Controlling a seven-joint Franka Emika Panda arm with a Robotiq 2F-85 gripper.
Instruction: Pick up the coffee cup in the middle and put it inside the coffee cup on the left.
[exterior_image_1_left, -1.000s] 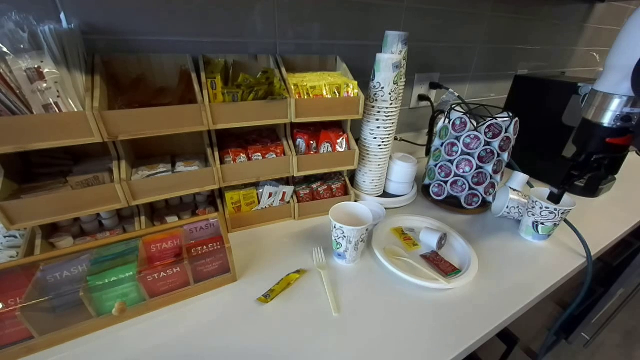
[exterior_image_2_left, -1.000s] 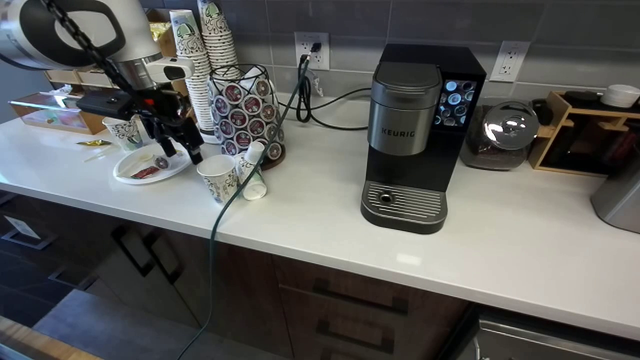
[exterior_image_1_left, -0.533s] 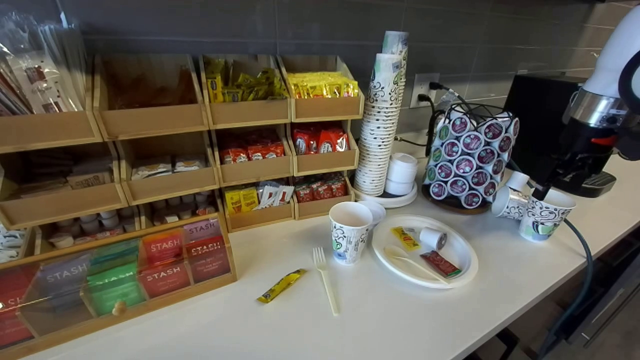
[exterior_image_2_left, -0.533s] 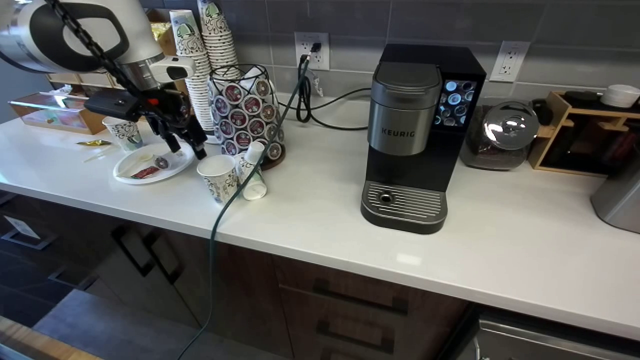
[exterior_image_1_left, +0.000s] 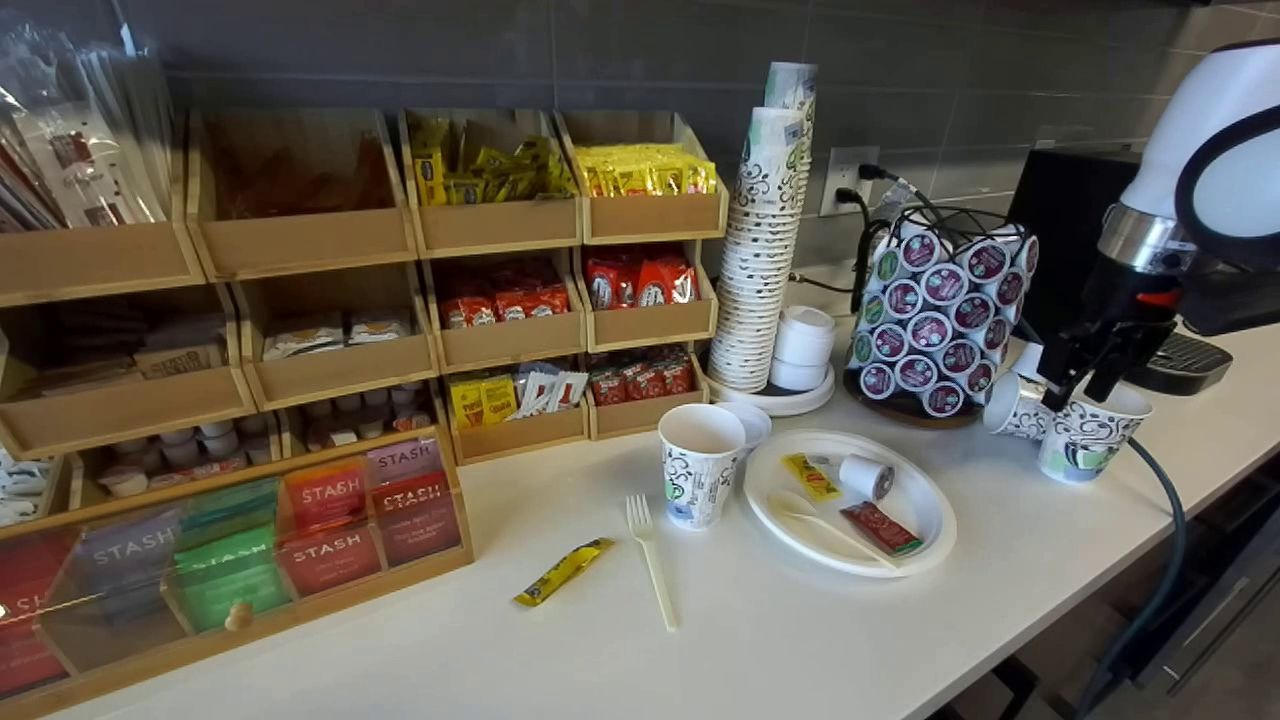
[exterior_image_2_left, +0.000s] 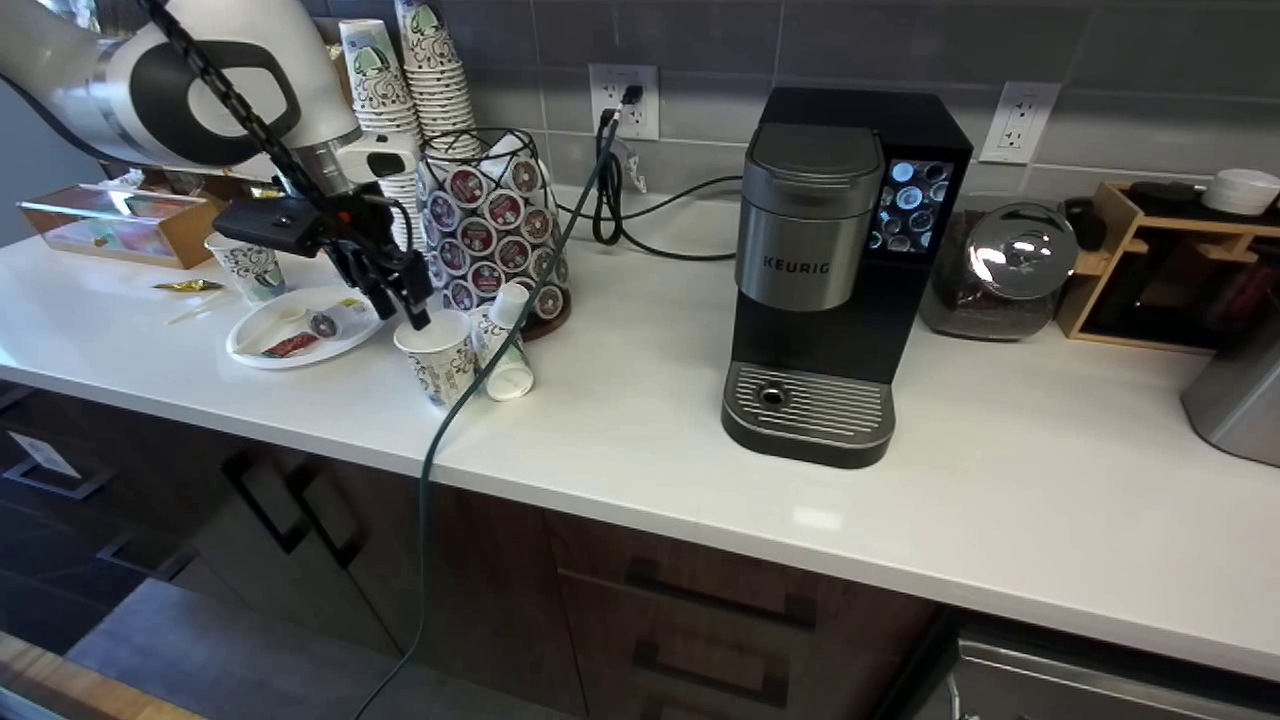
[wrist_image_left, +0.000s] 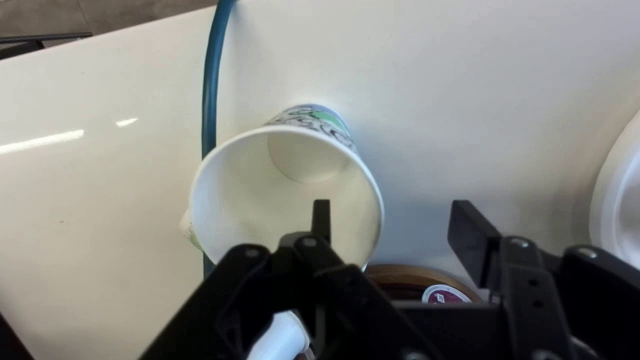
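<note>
A white paper coffee cup with a swirl pattern (exterior_image_1_left: 1085, 455) stands upright beside the cable; it also shows in an exterior view as the middle cup (exterior_image_2_left: 440, 370) and in the wrist view (wrist_image_left: 240, 195), mouth up and empty. A matching cup on the left (exterior_image_1_left: 695, 475) stands upright beside the plate; it also shows in an exterior view (exterior_image_2_left: 248, 268). My gripper (wrist_image_left: 391, 210) is open and empty, pointing down at the middle cup's rim. In the wrist view one finger overlaps the cup's mouth and the other is outside the rim. I cannot tell whether either finger touches it.
A tilted patterned cup (exterior_image_2_left: 505, 365) with a small white piece touches or nearly touches the middle cup. A green cable (exterior_image_2_left: 440, 440) runs past them. A pod rack (exterior_image_2_left: 490, 230), a plate of small items (exterior_image_1_left: 780, 540), a fork (exterior_image_1_left: 655, 570) and cup stacks (exterior_image_1_left: 755, 300) are nearby.
My gripper has moved over the middle cup, leftward and slightly down in an exterior view, and rightward and slightly down in an exterior view. The cups have not moved.
</note>
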